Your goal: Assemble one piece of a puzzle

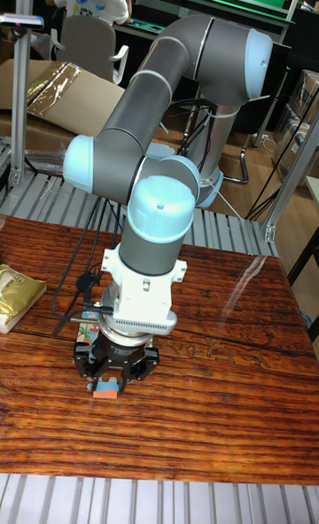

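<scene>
A UR5 arm bends down over a reddish wooden table [221, 382]. Low and left of centre, its gripper [107, 386] hangs close over the tabletop, fingers closed around a small orange and blue puzzle piece [105, 390]. A gold packet [18, 295] lies at the left edge.

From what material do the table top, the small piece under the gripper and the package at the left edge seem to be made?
Table top: looks like wood, glossy finish, with dark grain streaks and light glare.
Small piece under the gripper: orange with a blue part; possibly plastic or foam, too small to tell.
Package: shiny golden foil or film, judging by its crinkled reflections.
</scene>
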You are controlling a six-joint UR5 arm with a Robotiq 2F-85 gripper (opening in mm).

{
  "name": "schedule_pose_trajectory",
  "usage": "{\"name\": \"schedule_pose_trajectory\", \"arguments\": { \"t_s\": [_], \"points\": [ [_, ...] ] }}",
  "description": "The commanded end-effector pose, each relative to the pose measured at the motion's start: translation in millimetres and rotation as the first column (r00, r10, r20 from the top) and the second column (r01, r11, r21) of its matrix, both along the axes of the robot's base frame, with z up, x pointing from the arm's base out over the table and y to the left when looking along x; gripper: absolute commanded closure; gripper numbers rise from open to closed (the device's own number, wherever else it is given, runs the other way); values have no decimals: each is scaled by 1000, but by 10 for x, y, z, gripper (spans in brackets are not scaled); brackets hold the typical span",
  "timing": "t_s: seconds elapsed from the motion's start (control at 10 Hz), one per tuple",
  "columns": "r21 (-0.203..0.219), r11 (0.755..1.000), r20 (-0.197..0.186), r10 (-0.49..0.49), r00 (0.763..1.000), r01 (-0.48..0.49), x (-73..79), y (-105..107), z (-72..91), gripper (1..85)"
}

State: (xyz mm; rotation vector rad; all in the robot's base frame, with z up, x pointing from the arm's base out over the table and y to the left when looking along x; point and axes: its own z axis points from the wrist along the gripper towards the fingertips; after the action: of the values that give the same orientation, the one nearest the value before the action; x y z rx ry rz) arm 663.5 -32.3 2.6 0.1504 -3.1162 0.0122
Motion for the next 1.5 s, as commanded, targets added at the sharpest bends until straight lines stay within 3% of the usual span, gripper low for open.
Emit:
{"name": "schedule_pose_trajectory", "arguments": {
  "t_s": [0.0, 0.7, 1.4],
  "points": [
    [14, 999, -5, 30, 1000, -30, 6, 12, -2, 337],
    [21, 998, 7, 64, 998, -64, 23, 26, -9, 217],
    [33, 999, 22, 31, 999, -32, 22, 11, -68, 213]
  ]
}}
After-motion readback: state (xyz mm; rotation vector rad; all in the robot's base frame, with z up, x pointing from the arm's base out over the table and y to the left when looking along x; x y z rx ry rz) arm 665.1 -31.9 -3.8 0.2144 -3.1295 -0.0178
